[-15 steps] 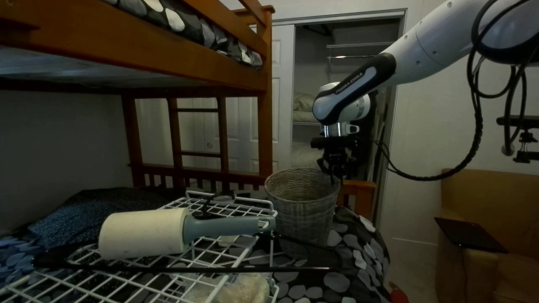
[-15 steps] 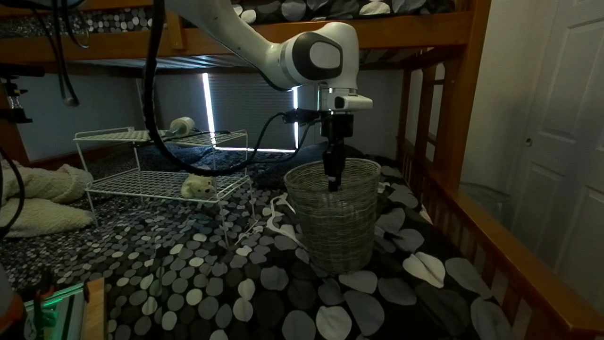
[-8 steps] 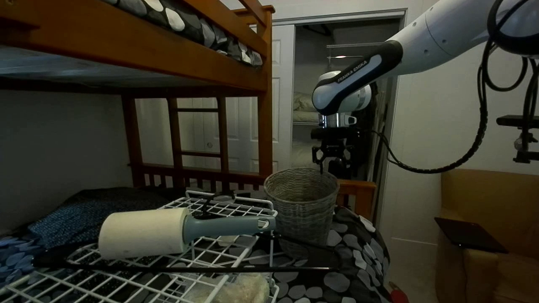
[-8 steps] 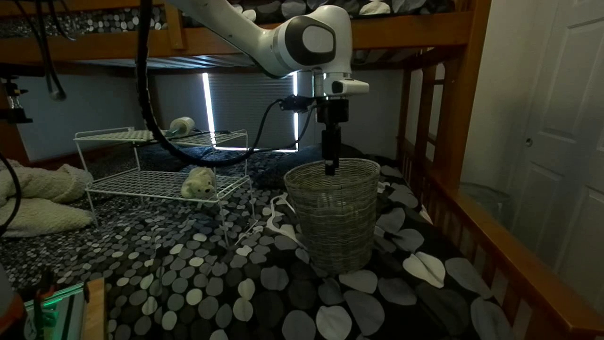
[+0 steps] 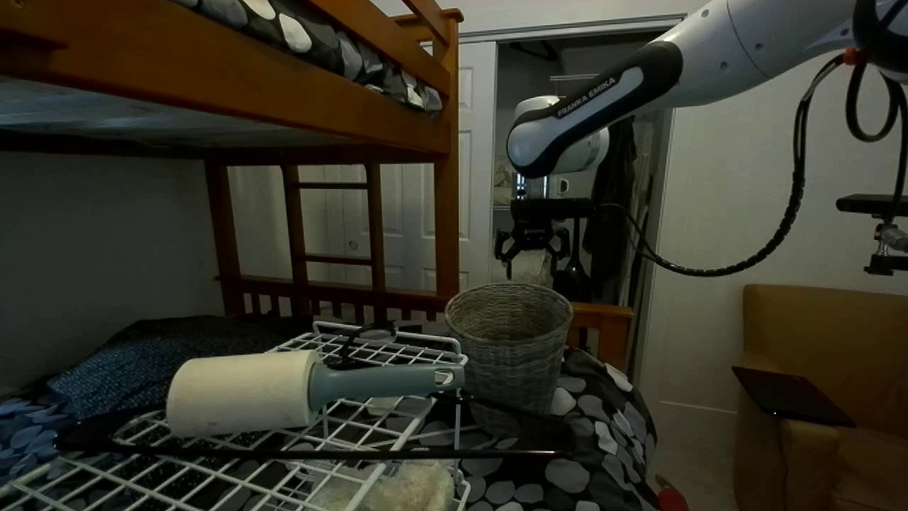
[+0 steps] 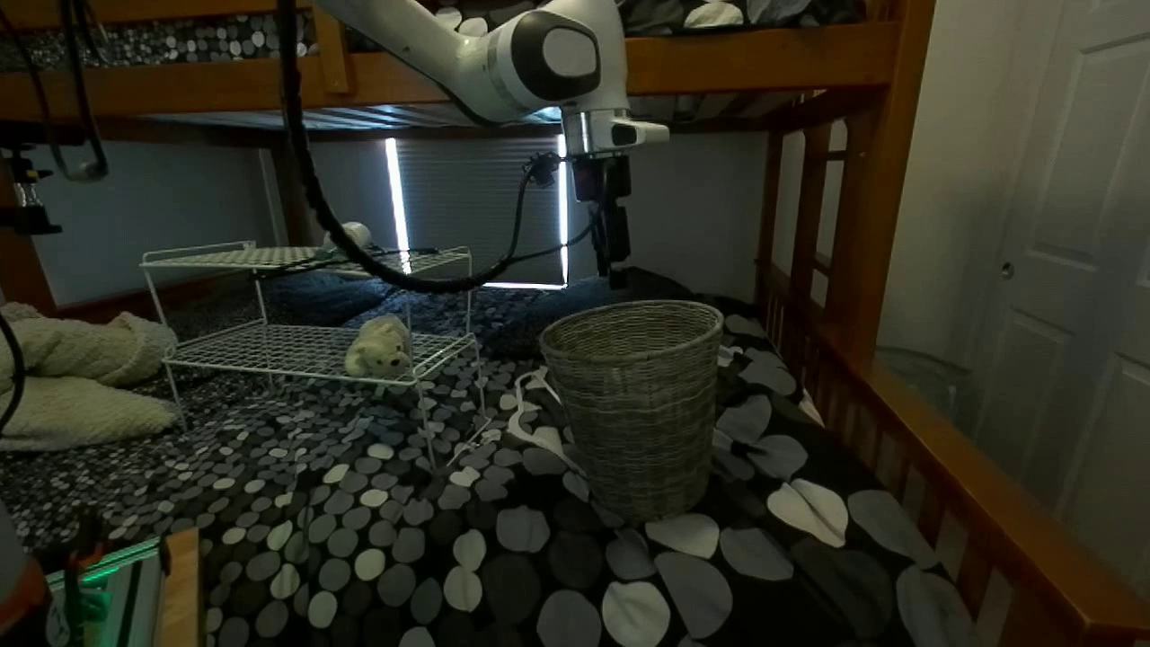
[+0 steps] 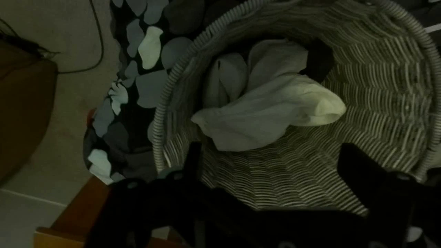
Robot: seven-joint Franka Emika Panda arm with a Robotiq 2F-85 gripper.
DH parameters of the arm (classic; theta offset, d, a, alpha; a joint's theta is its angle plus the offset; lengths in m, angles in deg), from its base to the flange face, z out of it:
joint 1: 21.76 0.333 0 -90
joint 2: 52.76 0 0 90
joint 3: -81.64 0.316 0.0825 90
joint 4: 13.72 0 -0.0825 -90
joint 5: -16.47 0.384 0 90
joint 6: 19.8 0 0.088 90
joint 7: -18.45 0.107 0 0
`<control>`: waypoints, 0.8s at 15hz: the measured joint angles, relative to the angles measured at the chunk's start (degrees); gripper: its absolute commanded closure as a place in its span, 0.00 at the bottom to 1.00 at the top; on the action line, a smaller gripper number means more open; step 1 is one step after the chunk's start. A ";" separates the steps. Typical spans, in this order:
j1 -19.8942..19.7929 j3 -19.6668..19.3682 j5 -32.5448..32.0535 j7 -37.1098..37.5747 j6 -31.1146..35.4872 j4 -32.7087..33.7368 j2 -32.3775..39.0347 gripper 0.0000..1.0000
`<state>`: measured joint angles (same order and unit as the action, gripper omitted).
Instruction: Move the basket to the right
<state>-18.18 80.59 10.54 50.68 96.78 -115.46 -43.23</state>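
The grey-beige woven basket (image 5: 507,362) stands upright on the dotted bedcover in both exterior views (image 6: 638,422). Seen from above in the wrist view, its round rim (image 7: 161,113) surrounds a crumpled pale cloth (image 7: 262,113) lying at the bottom. My gripper (image 6: 614,277) hangs above the basket, pointing down and clear of the rim, toward the window side in an exterior view. Its black fingers (image 7: 358,165) are spread wide with nothing between them, and the basket's inner wall shows through the gap (image 7: 271,144).
A white wire rack (image 6: 305,359) stands beside the basket, with a lint roller (image 5: 241,394) and a black hanger (image 5: 305,454) on top and a plush bear (image 6: 379,349) on its lower shelf. The upper bunk (image 6: 764,67) overhangs the bed. A wooden rail (image 6: 970,503) borders it.
My gripper has lifted up from the basket's rim and shifted toward the window, its fingers spreading apart on the way. The basket has stayed in place.
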 measured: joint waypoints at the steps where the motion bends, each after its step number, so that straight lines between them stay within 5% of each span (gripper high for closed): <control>1: 0.34 0.38 -0.65 -1.33 1.14 0.05 -0.09 0.00; 12: 0.93 0.92 -1.90 -3.37 3.95 0.12 -0.04 0.00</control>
<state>-17.25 81.52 8.64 47.31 100.73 -115.34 -43.27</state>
